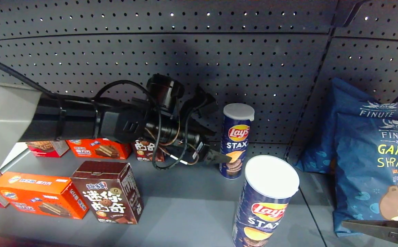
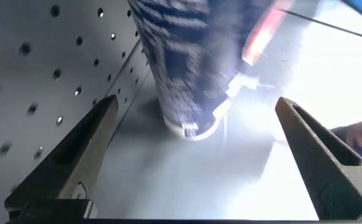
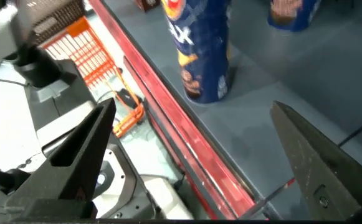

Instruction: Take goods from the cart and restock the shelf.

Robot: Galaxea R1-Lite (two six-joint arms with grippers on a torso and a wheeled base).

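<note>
Two tall blue chip cans with white lids stand on the grey shelf (image 1: 192, 209). The back can (image 1: 238, 140) is near the pegboard, the front can (image 1: 265, 202) near the shelf's edge. My left gripper (image 1: 219, 157) sits just left of the back can at its lower half. In the left wrist view this gripper (image 2: 196, 106) is open, and the can (image 2: 187, 68) stands upright just beyond the fingertips, not held. My right gripper (image 1: 366, 226) is low at the right, in front of the chip bags. It (image 3: 194, 107) is open and empty, with the front can (image 3: 202, 50) beyond it.
Blue snack bags (image 1: 373, 154) lean at the right. An orange box (image 1: 39, 193) and a brown cookie box (image 1: 111, 192) stand front left, with more boxes (image 1: 99, 147) behind under my left arm. Below the shelf's red edge (image 3: 187, 143) is an orange basket (image 3: 84, 43).
</note>
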